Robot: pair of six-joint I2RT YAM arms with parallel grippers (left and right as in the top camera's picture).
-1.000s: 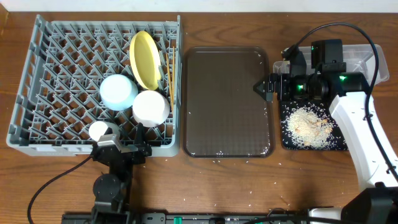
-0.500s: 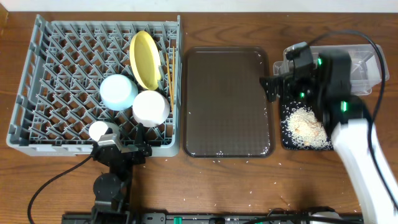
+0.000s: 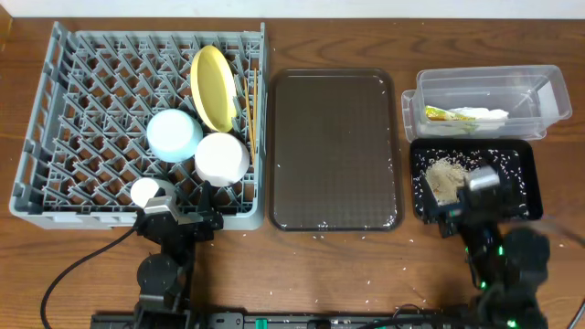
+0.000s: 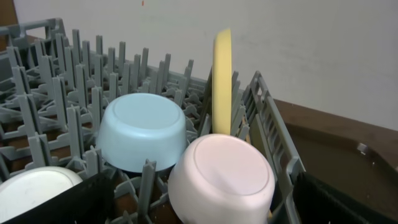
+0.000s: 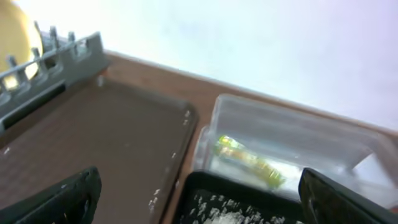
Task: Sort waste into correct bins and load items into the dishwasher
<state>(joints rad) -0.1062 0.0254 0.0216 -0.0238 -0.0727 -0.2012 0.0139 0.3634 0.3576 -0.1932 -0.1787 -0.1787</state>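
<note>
The grey dish rack point(image 3: 82, 119) holds the upright yellow plate point(image 3: 212, 87), the upturned light blue bowl point(image 3: 174, 134), white bowl point(image 3: 221, 157), small white cup point(image 3: 144, 192) and chopsticks point(image 3: 245, 110). The clear tub point(image 3: 539, 91) holds the green-orange wrapper point(image 3: 441, 114) and white napkin point(image 3: 484, 115). The black tray point(image 3: 521, 183) holds the rice scraps point(image 3: 445, 174). My left gripper point(image 3: 178, 215) is open and empty at the rack's front edge, facing the white bowl point(image 4: 224, 177). My right gripper point(image 3: 445, 217) is open and empty at the black tray's front left corner.
The dark brown serving tray point(image 3: 334, 151) lies between the rack and the bins, with a few rice grains on it. Loose grains lie on the table in front of it point(image 3: 320, 236). The right wrist view shows the wrapper point(image 5: 245, 158) in the tub point(image 5: 298, 124).
My right arm has pulled back from over the tub and black tray to the table's front right. The tub's contents now show. The left arm has not moved.
</note>
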